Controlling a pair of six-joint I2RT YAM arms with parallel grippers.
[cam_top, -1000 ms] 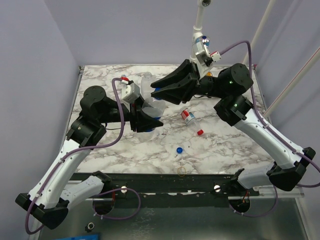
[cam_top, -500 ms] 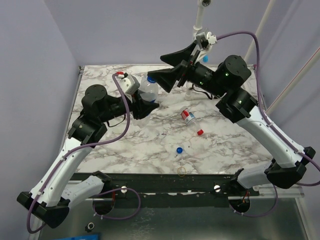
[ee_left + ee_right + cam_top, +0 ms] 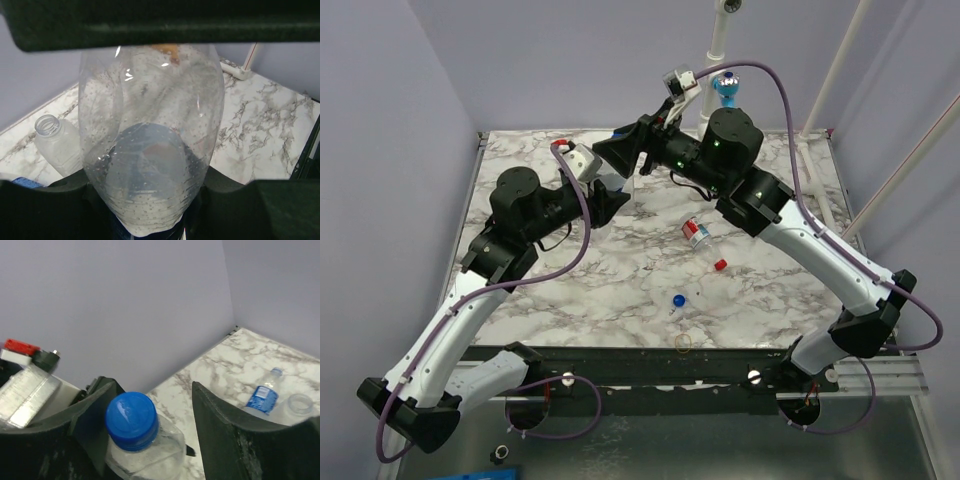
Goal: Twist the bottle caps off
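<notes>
My left gripper is shut on the lower body of a clear crinkly bottle and holds it off the table. A blue cap sits on that bottle's neck. The right gripper stands open around this cap: its left finger is against the cap and its right finger stands clear of it. From above, the right gripper hovers just behind the left one, and the held bottle is mostly hidden. On the table lies a loose blue cap.
A red-label bottle lies on its side mid-table. A blue-label bottle and a wider clear open bottle stand at the back left. A yellowish rubber-band ring lies near the front edge. Walls close off the left side and the back.
The right gripper let go, opened wide, swung left and back, and now stands partly closed in around the blue cap. The left gripper drew the bottle slightly back.
</notes>
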